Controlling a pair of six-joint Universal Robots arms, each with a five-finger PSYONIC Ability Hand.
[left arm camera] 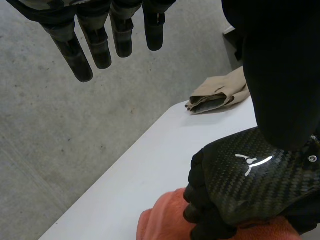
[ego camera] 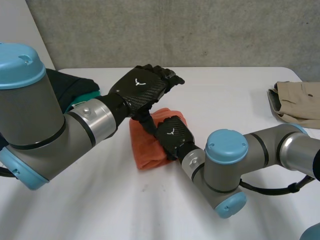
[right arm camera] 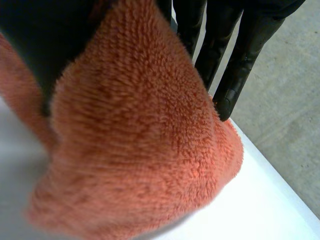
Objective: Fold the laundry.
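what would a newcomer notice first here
The orange towel sits in the middle of the white table with the right hand clamped on it, cloth pinched between thumb and fingers. The left hand hovers open just above. Folded beige trousers lie at the table's far right; a dark green pile sits behind the left arm.

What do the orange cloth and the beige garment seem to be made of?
The orange cloth looks like terry or fleece, matte: a fuzzy raised pile shows. The beige garment is probably woven cotton, smooth and matte: flat folds, visible seams.
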